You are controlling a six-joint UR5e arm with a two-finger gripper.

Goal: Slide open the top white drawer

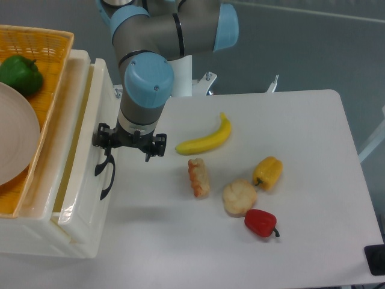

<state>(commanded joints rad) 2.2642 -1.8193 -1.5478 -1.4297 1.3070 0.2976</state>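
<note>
The top white drawer is the cream front panel on the right side of the cabinet at the left. It stands a little way out from the cabinet body, with a narrow yellowish gap showing behind its front. My gripper is down at the drawer front, wide open at the drawer's curved black handle. The black gripper body and the grey wrist with its blue cap hide the fingertips. A second black handle shows just below it.
An orange wicker basket on top of the cabinet holds a green pepper and a pale plate. On the table to the right lie a banana, a shrimp-like piece, a bun, a yellow pepper and a red pepper.
</note>
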